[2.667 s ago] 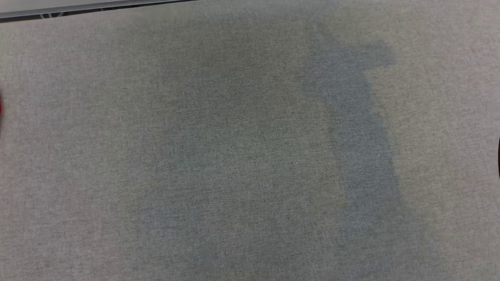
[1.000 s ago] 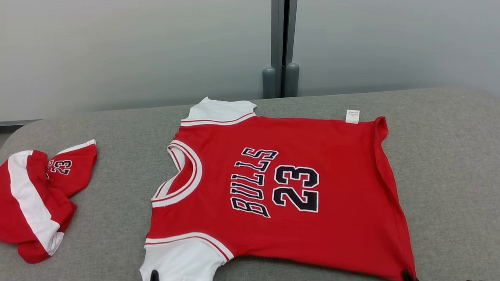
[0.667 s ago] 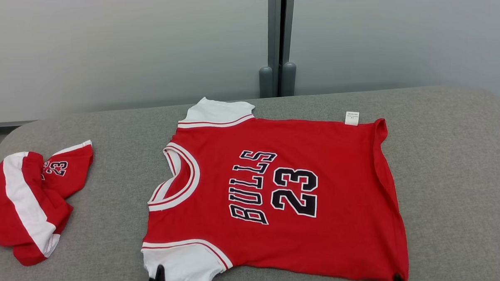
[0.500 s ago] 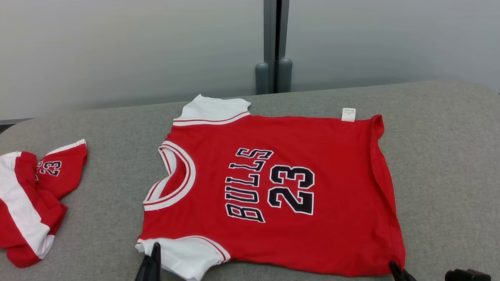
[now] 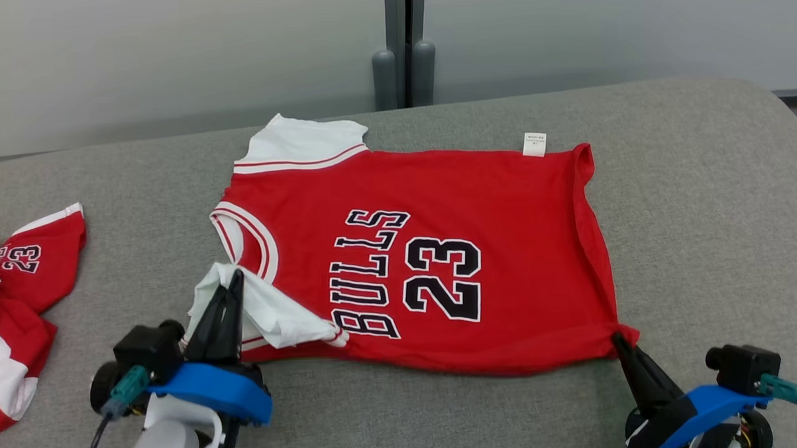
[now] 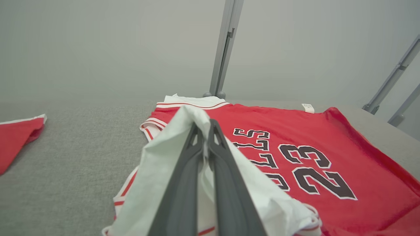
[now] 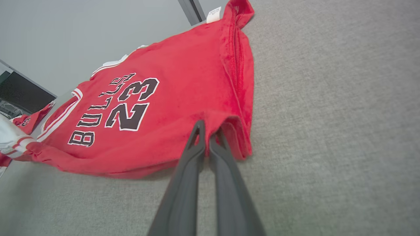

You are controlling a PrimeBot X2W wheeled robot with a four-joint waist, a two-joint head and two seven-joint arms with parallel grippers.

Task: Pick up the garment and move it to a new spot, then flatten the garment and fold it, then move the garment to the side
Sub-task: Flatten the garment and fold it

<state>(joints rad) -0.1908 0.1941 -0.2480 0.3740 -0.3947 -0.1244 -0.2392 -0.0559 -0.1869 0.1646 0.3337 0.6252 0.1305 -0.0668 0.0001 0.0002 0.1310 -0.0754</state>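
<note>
The garment (image 5: 437, 203) is a red jersey with white sleeves and black "BULLS 23" lettering, spread on the grey padded table (image 5: 703, 207). My left gripper (image 5: 233, 276) is shut on the near white sleeve (image 5: 269, 315), lifted off the table; in the left wrist view the white cloth (image 6: 164, 164) is pinched between the fingers of that gripper (image 6: 205, 126). Over at the near hem corner, my right gripper (image 5: 618, 339) is shut on the red fabric, seen pinched in the right wrist view (image 7: 210, 126). The jersey's near edge is raised; its far edge lies flat.
Matching red shorts (image 5: 17, 303) with a white stripe lie crumpled at the table's left edge. A grey wall with a vertical post (image 5: 402, 45) stands behind the table. Bare grey surface lies right of the jersey and along the near edge.
The head view has tilted down, bringing both grippers into the picture. The near sleeve and near hem corner have risen off the table and moved toward the jersey's middle.
</note>
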